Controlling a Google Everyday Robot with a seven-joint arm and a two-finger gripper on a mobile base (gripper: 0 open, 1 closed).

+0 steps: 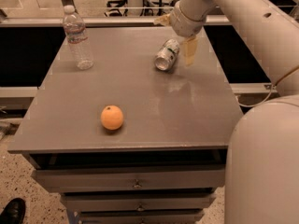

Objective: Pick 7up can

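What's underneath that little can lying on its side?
Only the grey table; their contact spot is hidden by the 7up can. The tool hangs close beside it.

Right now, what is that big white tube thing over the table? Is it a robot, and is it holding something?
Yes, it is a robot. The big white tube is its arm, and the rounded white shape at the lower right is part of the same arm. There is one picture, from a camera looking down on a grey table with drawers underneath. At the arm's end is the gripper, its hand with two pale fingers. They are spread open over a silver and green 7up can, which lies on its side at the back. The gripper holds nothing yet. A water bottle stands upright at the back left, and an orange sits near the front.
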